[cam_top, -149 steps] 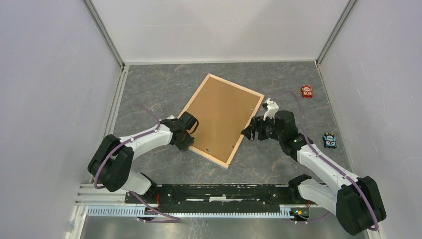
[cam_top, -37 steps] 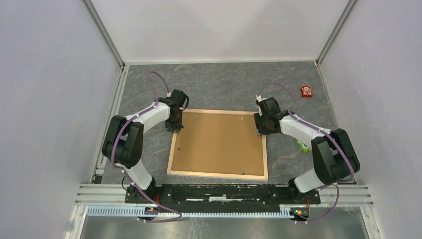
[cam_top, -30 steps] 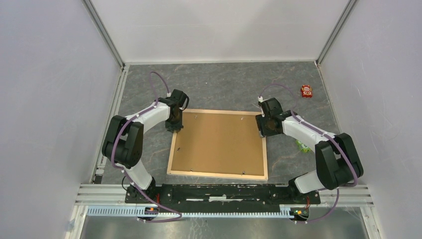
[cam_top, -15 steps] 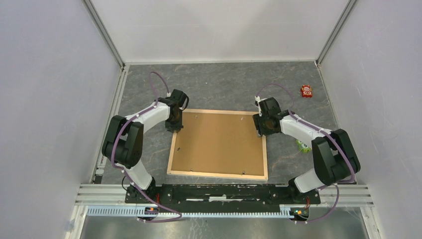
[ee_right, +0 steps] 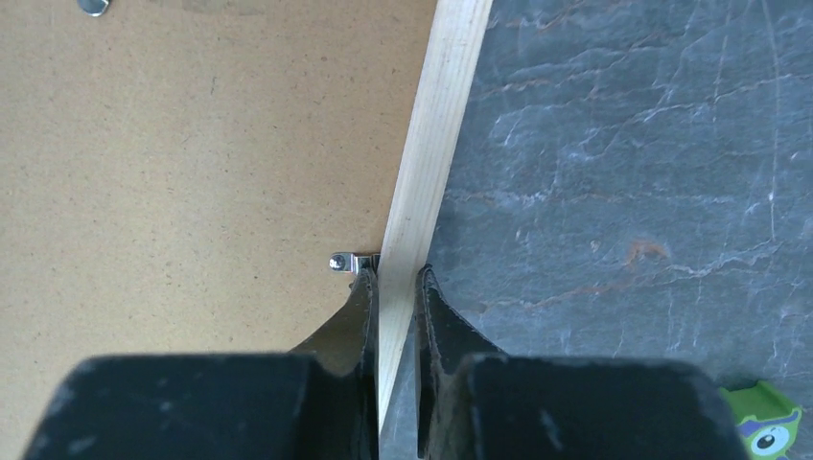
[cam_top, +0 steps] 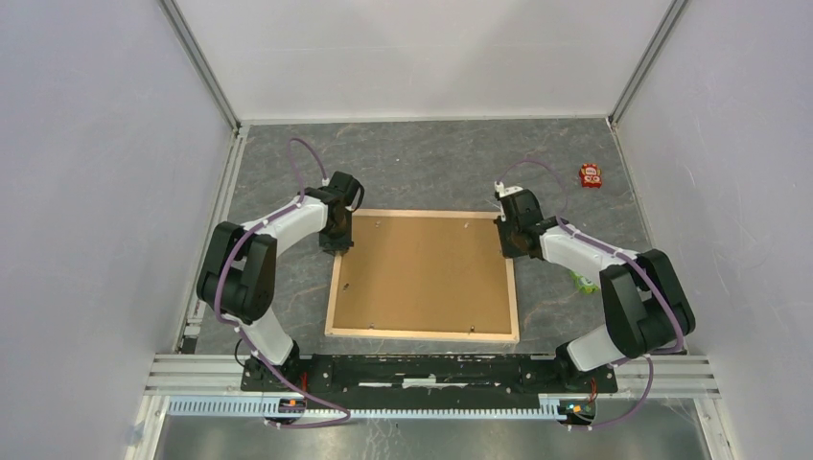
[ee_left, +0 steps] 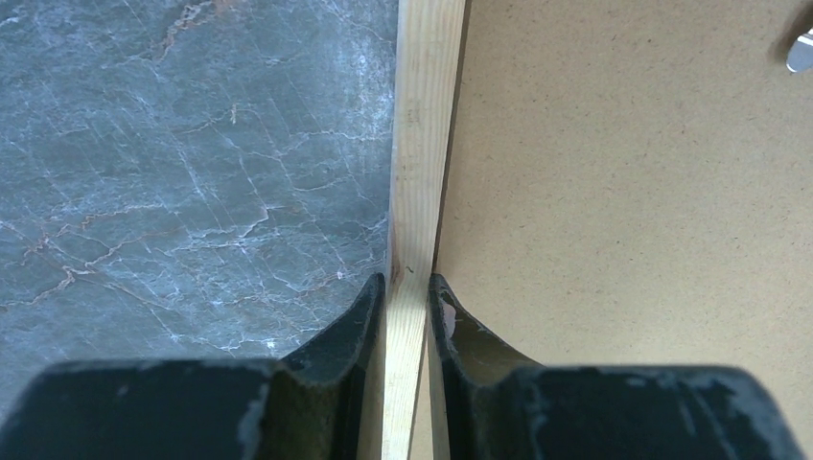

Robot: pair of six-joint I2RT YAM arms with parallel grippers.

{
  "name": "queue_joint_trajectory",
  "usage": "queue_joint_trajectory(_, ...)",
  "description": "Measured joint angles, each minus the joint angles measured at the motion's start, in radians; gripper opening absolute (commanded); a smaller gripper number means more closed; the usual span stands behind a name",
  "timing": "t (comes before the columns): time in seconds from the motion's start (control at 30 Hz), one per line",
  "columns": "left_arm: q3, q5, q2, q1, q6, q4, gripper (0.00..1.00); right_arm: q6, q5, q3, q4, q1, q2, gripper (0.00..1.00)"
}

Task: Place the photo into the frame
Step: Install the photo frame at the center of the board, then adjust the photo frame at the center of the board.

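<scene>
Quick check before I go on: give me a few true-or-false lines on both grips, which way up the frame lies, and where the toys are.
1. The left gripper is closed on the left rail of the frame. True.
2. The frame lies with its brown backing board facing up. True.
3. The right gripper hangs open above the backing board. False: its fingers pinch the frame's right rail, beside a small metal clip.
4. The red toy sits on the backing board. False: it lies on the table at the far right, apart from the frame.
5. A green toy lies on the table to the right of the frame. True.
</scene>
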Motion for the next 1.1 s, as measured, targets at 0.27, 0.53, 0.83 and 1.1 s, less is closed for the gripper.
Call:
queue_joint_trajectory(0.27, 0.087, 0.039, 0.07, 0.025, -0.019, -0.083, 0.02, -0.007, -0.008, -0.026, 0.068, -0.006, -0.011, 0.54)
queue_joint_trajectory(0.53, 0.421, -0.003, 0.313, 0.053, -0.02, -0.149, 0.02, 0.033, -0.138, -0.107, 0.157, -0.008, -0.059, 0.72)
queue_joint_trajectory(0.83, 0.937, -0.092, 0.606, 0.066, 0.006, -0.23, 0.71, 0.222, -0.313, -0.289, 0.384, 0.002, -0.169, 0.8)
queue_joint_trajectory(1.1, 0.584, -0.074, 0.145, 0.066, -0.152, -0.229, 0.91, 0.13, -0.205, -0.203, 0.198, 0.014, -0.229, 0.94)
